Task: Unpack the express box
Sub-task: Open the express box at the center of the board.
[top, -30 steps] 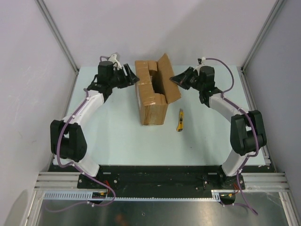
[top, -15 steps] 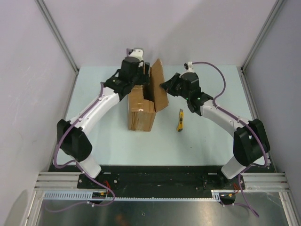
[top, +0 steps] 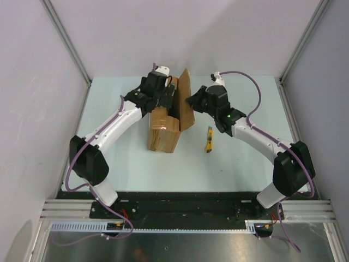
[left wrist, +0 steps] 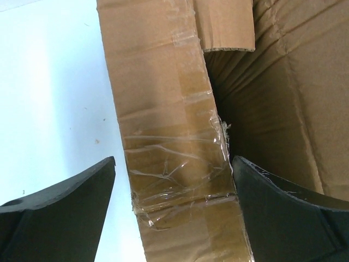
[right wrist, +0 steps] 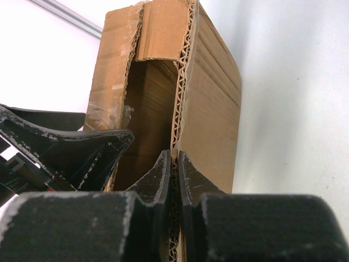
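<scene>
Because its top seam is already split, the express box (top: 163, 128) lies open at the middle of the desk (top: 122, 158), toward the far side, between the two arms. Its raised flap (top: 186, 103) stands up on the right, and the right hand (right wrist: 175, 156) is pinched narrow on that flap's corrugated edge, probably to hold the mouth open and steady the carton. The left hand (left wrist: 173, 164) is spread wide over the opposite, taped panel (left wrist: 169, 136). One finger is on the desk side and the other over the dark opening, and neither visibly presses the cardboard. That placement suggests it is lining up to take that panel or reach inside. What is in the box cannot be made out, since the interior is in shadow. The two hands sit near each other across the narrow opening, so there is little room between them. The torn tape (left wrist: 163, 174) and rough flap edges could catch a finger. A yellow utility knife (top: 209, 140) lies on the desk just right of the box, apart from it, beneath the right arm's reach. Bare desk shows left of the box and toward the near edge.
</scene>
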Controlling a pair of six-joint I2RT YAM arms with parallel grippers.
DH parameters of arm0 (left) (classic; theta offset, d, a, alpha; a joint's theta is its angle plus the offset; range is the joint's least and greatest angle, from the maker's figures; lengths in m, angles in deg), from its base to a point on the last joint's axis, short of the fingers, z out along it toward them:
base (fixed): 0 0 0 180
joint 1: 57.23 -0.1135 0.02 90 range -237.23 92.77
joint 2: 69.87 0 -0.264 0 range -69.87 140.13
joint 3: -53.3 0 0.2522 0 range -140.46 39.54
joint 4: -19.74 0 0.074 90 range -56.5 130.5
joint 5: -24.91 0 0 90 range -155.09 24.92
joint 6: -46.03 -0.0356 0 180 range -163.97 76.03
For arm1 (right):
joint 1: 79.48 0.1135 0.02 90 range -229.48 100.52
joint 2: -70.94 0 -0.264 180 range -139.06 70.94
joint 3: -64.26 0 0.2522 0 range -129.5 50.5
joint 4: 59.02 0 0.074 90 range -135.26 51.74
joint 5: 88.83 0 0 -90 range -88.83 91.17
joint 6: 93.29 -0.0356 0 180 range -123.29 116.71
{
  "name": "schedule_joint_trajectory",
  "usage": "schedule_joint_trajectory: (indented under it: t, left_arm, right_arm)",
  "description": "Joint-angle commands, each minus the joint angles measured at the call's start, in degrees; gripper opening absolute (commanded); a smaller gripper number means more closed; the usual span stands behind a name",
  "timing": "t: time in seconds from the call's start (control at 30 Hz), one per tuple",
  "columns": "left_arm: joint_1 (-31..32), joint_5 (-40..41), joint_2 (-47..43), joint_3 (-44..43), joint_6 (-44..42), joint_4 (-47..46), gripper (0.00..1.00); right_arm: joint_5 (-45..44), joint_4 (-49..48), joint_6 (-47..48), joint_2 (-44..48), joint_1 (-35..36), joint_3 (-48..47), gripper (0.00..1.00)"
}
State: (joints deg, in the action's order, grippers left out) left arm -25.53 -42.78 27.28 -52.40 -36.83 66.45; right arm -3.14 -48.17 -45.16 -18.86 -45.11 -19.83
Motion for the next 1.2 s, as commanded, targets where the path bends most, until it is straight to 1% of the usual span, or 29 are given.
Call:
schedule_joint_trajectory:
  t: [0.0, 0.13, 0.33, 0.43, 0.47, 0.53, 0.57, 0.6, 0.7, 0.77, 0.83, 0.9, 0.93, 0.97, 1.0, 1.03, 1.07, 1.1, 1.13, 1.17]
  left_arm:
    - [-0.24, -3.14, -0.02, -0.34, -0.37, 1.59, 0.94]
    - [-0.15, -1.66, -0.11, 0.36, -0.10, 1.94, 0.92]
    - [-0.15, -2.27, 0.41, -0.69, -0.46, 3.79, 0.91]
    - [0.99, 0.10, 1.20, -0.87, -0.46, 4.49, 0.88]
    - [1.51, 2.63, 1.21, -0.87, -0.37, 4.67, 0.86]
    - [1.87, 5.02, 0.86, -0.78, -0.11, 4.67, 0.82]
    - [1.78, 5.81, 0.51, -0.87, -0.19, 4.67, 0.78]
    - [1.87, 7.30, -0.11, -1.05, -0.37, 4.58, 0.77]
    - [1.78, 7.93, -1.95, -2.27, -1.51, 4.67, 0.77]
    - [1.00, 6.18, -2.92, -3.15, -0.99, 4.58, 0.75]
    - [-0.14, 2.14, -4.50, -2.98, 0.41, 4.58, 0.73]
    - [-2.95, -1.63, -5.56, -2.02, 3.31, 4.49, 0.68]
    - [-4.27, -6.61, -6.34, -0.88, 4.45, 4.58, 0.66]
    - [-7.33, -9.62, -6.79, -0.18, 6.90, 4.49, 0.62]
    - [-9.01, -12.61, -7.14, 0.53, 8.06, 4.32, 0.61]
    - [-10.68, -18.99, -7.75, 2.10, 9.03, 4.23, 0.60]
    - [-13.31, -20.97, -8.11, 2.90, 10.51, 3.71, 0.60]
    - [-14.20, -21.77, -8.46, 3.52, 10.96, 3.44, 0.60]
    - [-14.91, -25.08, -8.81, 4.83, 11.23, 3.09, 0.60]
    - [-16.13, -26.68, -9.68, 5.45, 11.49, 2.04, 0.60]
  right_arm:
    - [-0.35, 4.41, 3.55, -0.46, 1.49, -2.00, 0.08]
    - [-0.43, 5.11, 4.07, -0.55, 1.75, -2.27, 0.08]
    - [-2.01, 7.84, 5.83, -1.08, 2.72, -4.82, 0.08]
    - [-1.66, 7.93, 5.83, -1.34, 3.42, -5.00, 0.08]
    - [-1.66, 7.84, 5.83, -1.26, 3.34, -5.00, 0.08]
    - [-1.75, 8.37, 5.66, -1.17, 3.34, -5.00, 0.08]
    - [-1.92, 8.54, 5.74, -1.25, 3.34, -5.00, 0.08]
    - [-2.27, 8.89, 5.74, -1.26, 3.25, -5.08, 0.09]
    - [-2.71, 10.03, 5.22, -1.52, 2.55, -5.00, 0.08]
    - [-2.63, 10.82, 4.95, -1.69, 1.58, -5.00, 0.08]
    - [-2.71, 11.26, 5.04, -1.78, 1.05, -5.00, 0.08]
    - [-2.80, 11.71, 5.04, -1.61, 0.26, -5.08, 0.08]
    - [-2.89, 11.62, 5.13, -1.52, 0.08, -5.00, 0.07]
    - [-2.98, 11.71, 5.22, -1.35, -0.26, -5.08, 0.07]
    - [-2.80, 11.62, 5.30, -1.17, -0.44, -5.00, 0.07]
    - [-2.63, 11.53, 5.30, -1.17, -0.62, -5.00, 0.07]
    - [-2.54, 11.44, 5.30, -1.17, -0.79, -5.00, 0.07]
    - [-2.45, 11.36, 5.48, -1.08, -0.88, -5.08, 0.07]
    - [-2.19, 11.18, 5.57, -1.17, -0.97, -5.00, 0.07]
    - [-2.01, 11.18, 5.57, -1.17, -1.06, -5.00, 0.07]
